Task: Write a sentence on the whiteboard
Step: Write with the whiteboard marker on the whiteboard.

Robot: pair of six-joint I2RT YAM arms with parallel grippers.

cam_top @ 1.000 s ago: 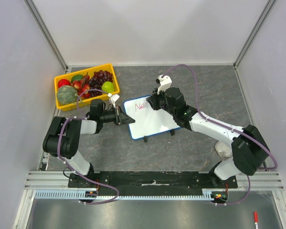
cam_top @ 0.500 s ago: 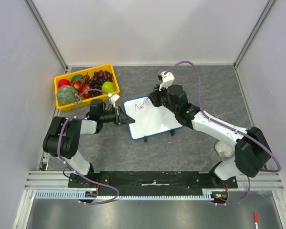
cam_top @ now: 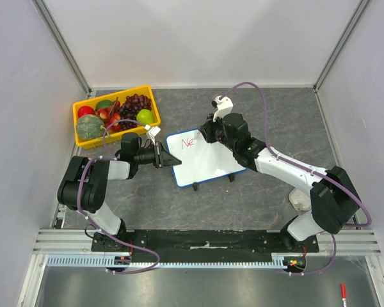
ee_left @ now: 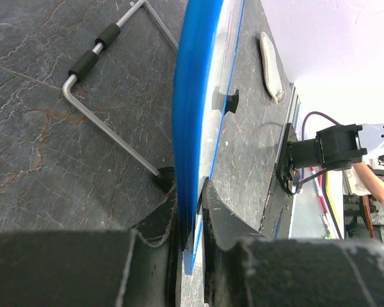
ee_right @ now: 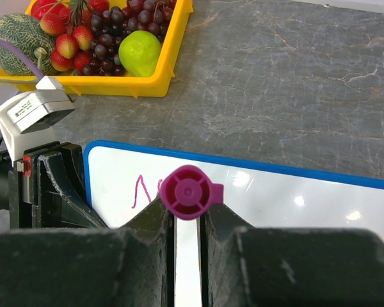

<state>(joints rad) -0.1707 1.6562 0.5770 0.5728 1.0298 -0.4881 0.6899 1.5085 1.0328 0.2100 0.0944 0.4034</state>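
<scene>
The whiteboard [cam_top: 205, 161], white with a blue frame, stands propped at a slant at the table centre. Pink letters "Ne" [cam_top: 189, 142] stand at its upper left; part of them shows in the right wrist view [ee_right: 141, 190]. My left gripper [cam_top: 171, 160] is shut on the board's left blue edge [ee_left: 191, 128]. My right gripper [cam_top: 207, 132] is shut on a pink marker [ee_right: 188, 191], seen end-on, held over the board's top left next to the writing. The marker tip is hidden.
A yellow tray [cam_top: 81, 104] of fruit, with grapes, strawberries, a green apple and a melon, stands at the back left and shows in the right wrist view [ee_right: 173, 54]. A wire stand leg [ee_left: 109, 128] lies under the board. A white object [cam_top: 300, 201] lies by the right arm's base.
The right gripper with the marker has shifted slightly over the top left of the board. The left gripper keeps its hold on the board's edge.
</scene>
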